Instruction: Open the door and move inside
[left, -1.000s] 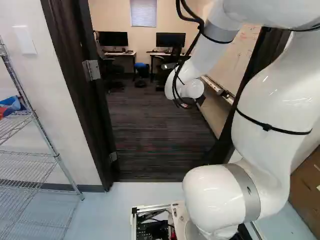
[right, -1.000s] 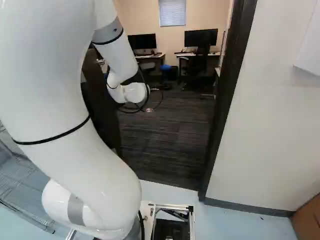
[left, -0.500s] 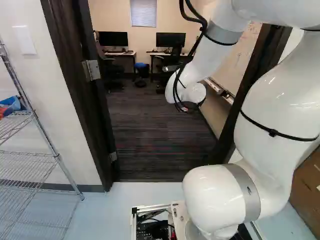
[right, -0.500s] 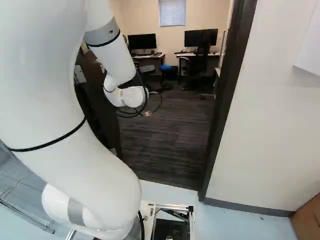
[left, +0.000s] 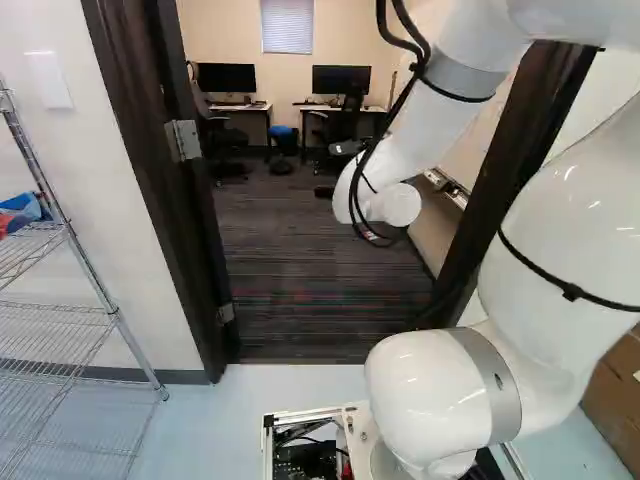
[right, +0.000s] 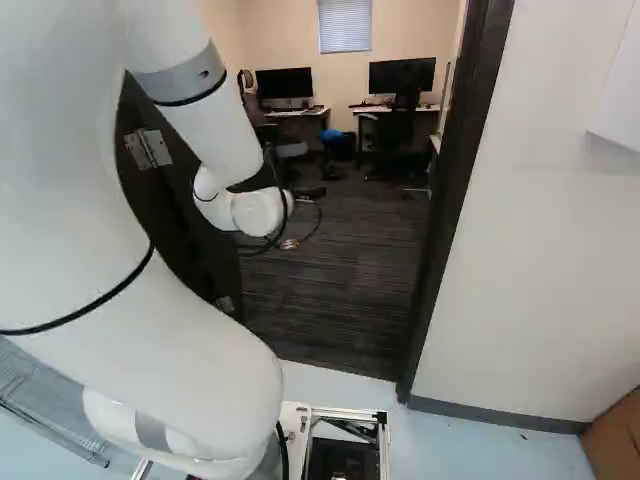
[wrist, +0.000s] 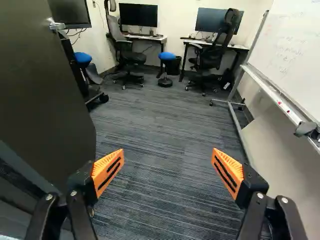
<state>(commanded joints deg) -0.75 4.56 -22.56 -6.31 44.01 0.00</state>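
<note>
Dark, flat-faced door stands swung open over the grey striped carpet, beside the end effector, whose fingers are spread wide with nothing between them. Passing through looks like the step in hand: draw the thick white arm in above the base, then drive slowly and centred, minding its elbow near the dark brown frame. An open metal-edged bay on the base holds electronics; the black bin's contents are hidden.
</note>
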